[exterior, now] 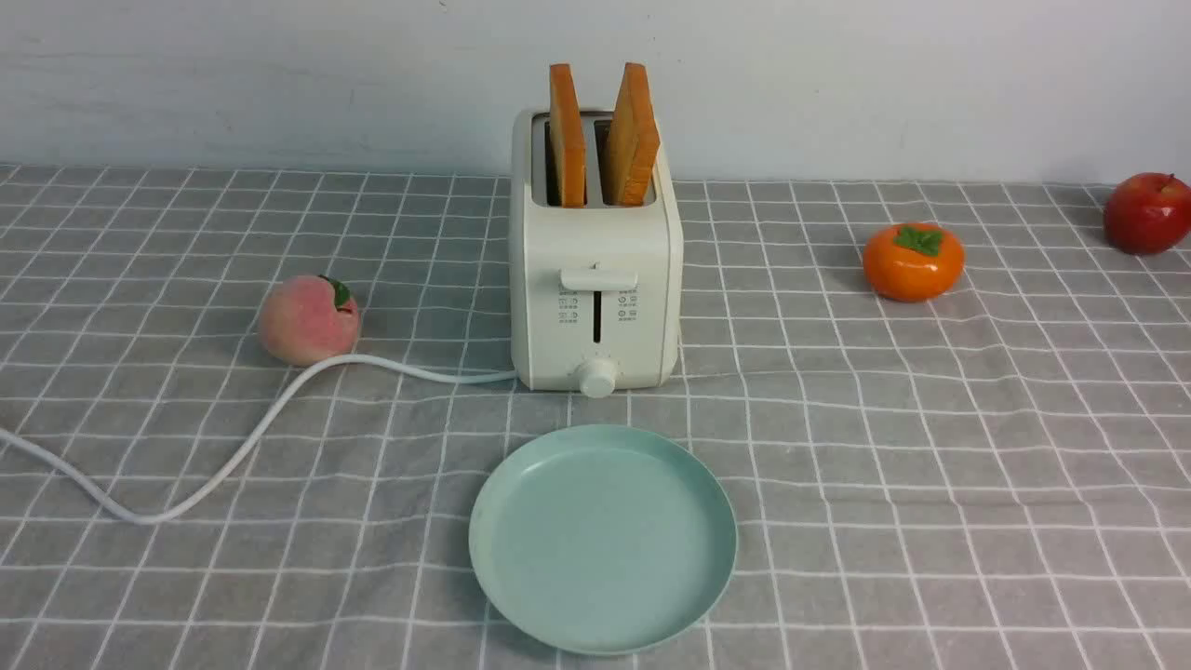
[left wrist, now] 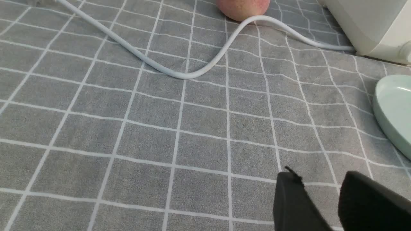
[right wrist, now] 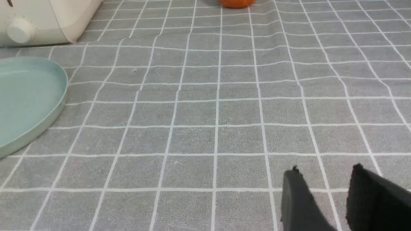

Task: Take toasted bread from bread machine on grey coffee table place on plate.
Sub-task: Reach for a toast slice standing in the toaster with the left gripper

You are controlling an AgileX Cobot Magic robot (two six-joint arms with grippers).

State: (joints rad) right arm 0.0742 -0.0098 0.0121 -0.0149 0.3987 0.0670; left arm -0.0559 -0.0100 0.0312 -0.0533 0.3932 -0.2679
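Two slices of toasted bread point(exterior: 568, 136) point(exterior: 632, 136) stand upright in the slots of the cream-white bread machine point(exterior: 595, 279) at the middle back of the grey coffee table point(exterior: 930, 447). The mint-green plate point(exterior: 603, 538) lies empty just in front of it. Neither gripper shows in the front view. My left gripper point(left wrist: 319, 179) is open and empty over bare cloth, with the plate's rim point(left wrist: 390, 109) and the bread machine's corner point(left wrist: 369, 29) off to one side. My right gripper point(right wrist: 324, 173) is open and empty over bare cloth, with the plate point(right wrist: 25, 96) and the bread machine's knob point(right wrist: 20, 30) in view.
A peach point(exterior: 308, 319) sits left of the bread machine, with the white power cord point(exterior: 233, 447) curving past it to the left edge. An orange persimmon point(exterior: 913, 261) and a red apple point(exterior: 1147, 213) sit at the back right. A pale wall stands behind the table.
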